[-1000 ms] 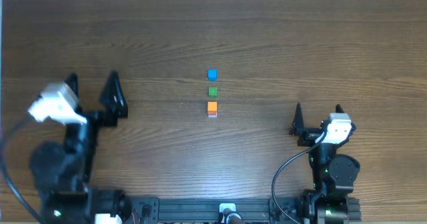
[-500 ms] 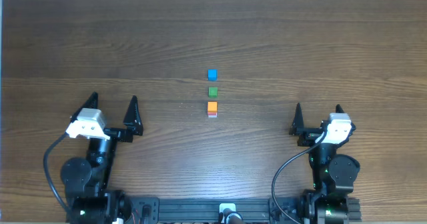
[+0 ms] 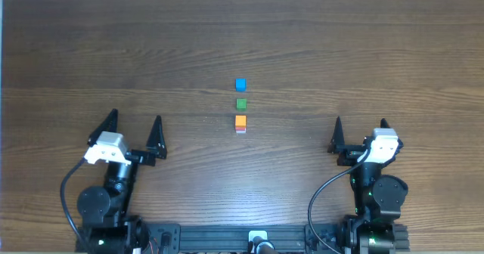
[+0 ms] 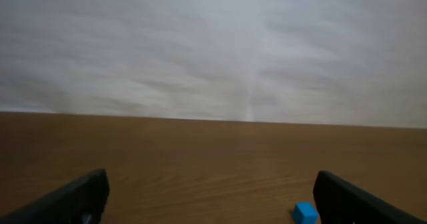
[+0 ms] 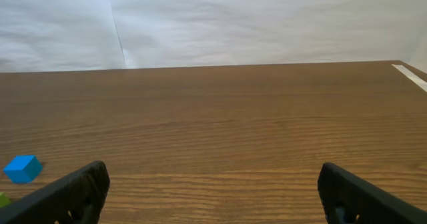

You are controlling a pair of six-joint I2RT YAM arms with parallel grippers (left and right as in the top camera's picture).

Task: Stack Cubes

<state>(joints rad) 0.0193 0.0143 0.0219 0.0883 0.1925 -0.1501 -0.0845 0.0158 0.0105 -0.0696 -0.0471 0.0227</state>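
Cubes (image 3: 240, 103) sat unmoved in a 12-to-6 line mid-worktop (image 3: 378, 42), blue at 12, orange at 6. My left hand (image 3: 134, 116) swung back in to their 8 o'clock, fingers apart, empty. My right hand (image 3: 360, 121) held at 4, apart too. Stacking still ahead, I reckoned.

Four small blocks stand in a tight column mid-tabletop (image 3: 378, 42): blue cube (image 3: 240, 84), green cube (image 3: 241, 103) at its 6 o'clock, orange cube (image 3: 240, 121) on a pinkish-red one at 6 o'clock again, with narrow gaps between them. Left hand (image 3: 135, 118) sits well off at the orange cube's 9 o'clock, fingers spread, with bare wood all the way across to the column. Right hand (image 3: 361, 122) is at 3 o'clock, spread just as wide, with the same open lane. There is broad free wood at 12 o'clock beyond the blue cube.
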